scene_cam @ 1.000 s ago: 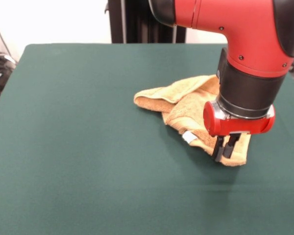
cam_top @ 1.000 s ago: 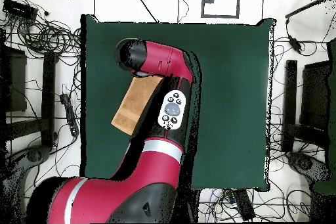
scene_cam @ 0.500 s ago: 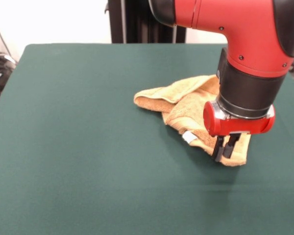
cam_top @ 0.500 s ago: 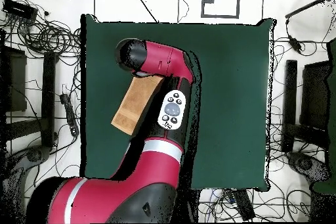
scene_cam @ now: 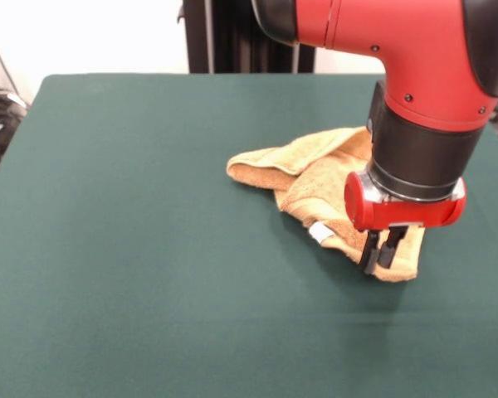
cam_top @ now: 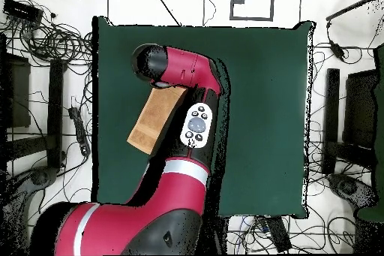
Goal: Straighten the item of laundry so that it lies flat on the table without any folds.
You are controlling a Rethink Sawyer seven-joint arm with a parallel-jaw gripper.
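The towel (scene_cam: 315, 178) lies crumpled on the table (scene_cam: 133, 249), folded over itself, with its white tag (scene_cam: 319, 233) showing at the near edge. From above, the towel (cam_top: 154, 118) looks like a narrow strip near one long side of the table (cam_top: 262, 103), partly under the arm (cam_top: 187, 125). The gripper (scene_cam: 381, 251) points down at the towel's near corner, its fingers close together and above the cloth there.
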